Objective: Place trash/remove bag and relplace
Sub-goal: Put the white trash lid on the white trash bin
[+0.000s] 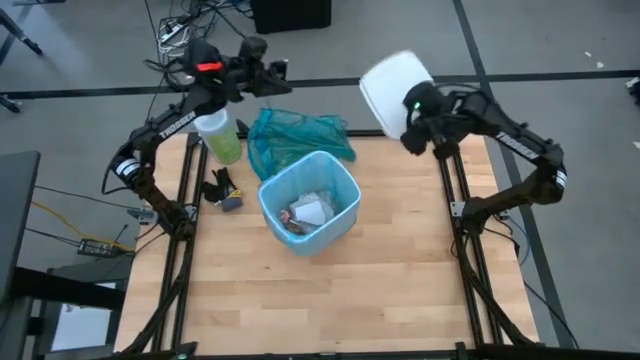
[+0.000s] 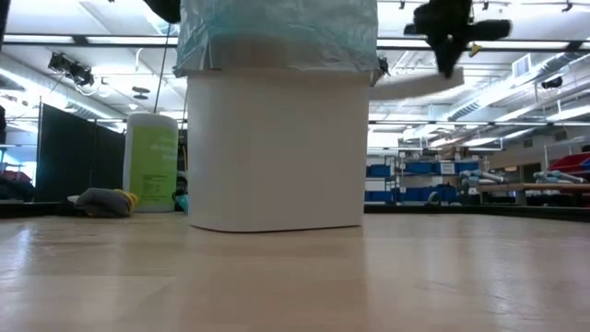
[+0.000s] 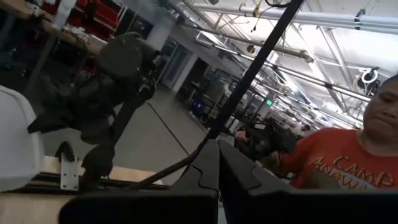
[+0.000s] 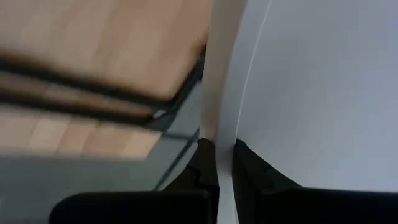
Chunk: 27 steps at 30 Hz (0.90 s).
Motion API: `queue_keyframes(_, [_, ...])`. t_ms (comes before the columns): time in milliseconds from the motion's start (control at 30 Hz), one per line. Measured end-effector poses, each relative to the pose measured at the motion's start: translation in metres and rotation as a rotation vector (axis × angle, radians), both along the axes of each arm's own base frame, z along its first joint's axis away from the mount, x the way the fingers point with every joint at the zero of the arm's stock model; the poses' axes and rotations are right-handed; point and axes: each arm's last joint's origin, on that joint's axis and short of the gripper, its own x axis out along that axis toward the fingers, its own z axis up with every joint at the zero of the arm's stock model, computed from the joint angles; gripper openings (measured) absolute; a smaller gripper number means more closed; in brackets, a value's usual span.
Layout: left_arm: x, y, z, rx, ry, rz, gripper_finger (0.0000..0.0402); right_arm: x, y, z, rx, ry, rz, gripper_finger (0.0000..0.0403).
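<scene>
Right gripper (image 1: 408, 128) pinched on the rim of a white bin lid (image 1: 392, 85), held raised past the table's far edge. Left gripper (image 1: 272, 68) raised at far left corner, fingers together, empty. Blue-lined bin (image 1: 310, 200) mid-table, trash (image 1: 305, 214) inside (paper, wrappers). Teal-green bag (image 1: 295, 135) behind it, green wipes canister (image 1: 220, 135) near left
</scene>
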Motion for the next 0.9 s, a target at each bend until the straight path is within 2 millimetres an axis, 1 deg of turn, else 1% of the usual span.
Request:
queue_keyframes(100, [-0.017,-0.007,0.014,0.028,-0.027,0.025,0.0006,0.000,-0.003,0.018,-0.012,-0.252,-0.027,0.0017])
queue_keyframes(167, [-0.028,-0.011,0.022,0.052,-0.046,0.042,0.0006,0.004,0.001,0.032,0.032,-0.436,0.025,0.0017])
queue_keyframes(267, [-0.040,-0.018,0.032,0.089,-0.073,0.061,0.0006,0.015,0.012,0.048,0.150,-0.616,0.227,0.0017])
queue_keyframes(367, [-0.047,-0.024,0.038,0.111,-0.088,0.070,0.0006,0.027,0.027,0.055,0.265,-0.726,0.437,0.0017])
queue_keyframes(467, [-0.053,-0.029,0.042,0.127,-0.092,0.070,0.0005,0.038,0.045,0.060,0.356,-0.787,0.618,0.0017])
queue_keyframes(600, [-0.057,-0.034,0.046,0.144,-0.099,0.066,0.0005,0.049,0.065,0.062,0.472,-0.818,0.794,0.0017])
queue_keyframes(667, [-0.059,-0.036,0.048,0.149,-0.103,0.065,0.0005,0.052,0.075,0.060,0.529,-0.804,0.874,0.0017])
queue_keyframes(800, [-0.060,-0.037,0.048,0.154,-0.103,0.062,0.0005,0.052,0.091,0.056,0.578,-0.694,1.085,0.0017])
queue_keyframes(900, [-0.058,-0.036,0.047,0.118,-0.068,0.050,0.0005,0.053,0.096,0.056,0.550,-0.668,1.134,0.0017])
